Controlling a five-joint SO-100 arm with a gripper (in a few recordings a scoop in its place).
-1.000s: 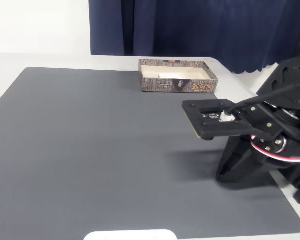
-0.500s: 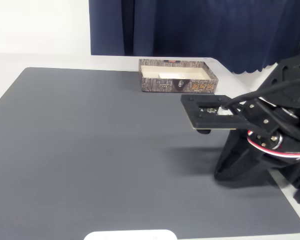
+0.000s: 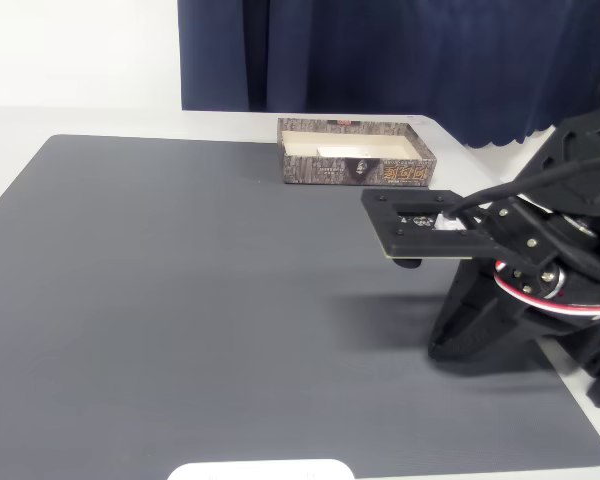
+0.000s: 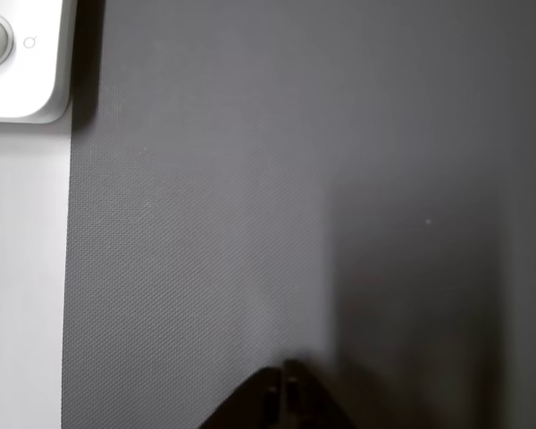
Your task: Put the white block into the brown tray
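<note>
Gripper point(image 4: 284, 402) tips show at the bottom edge of the wrist view as a dark wedge, pressed together with nothing between them, pointing down at bare dark mat point(image 3: 210, 290). In the fixed view the black arm point(image 3: 520, 260) hangs folded low over the mat's right side, well apart from the brown tray point(image 3: 355, 172), which sits at the mat's far edge before the blue curtain point(image 3: 400, 60). A pale flat shape lies inside the tray against its near wall; it looks like the white block point(image 3: 337, 150), though it is too small to be sure. If so, the placing is done and only the arm's retreat is left. A white device point(image 4: 18, 58) sits on the worktop point(image 4: 22, 268) at the mat's near edge
</note>
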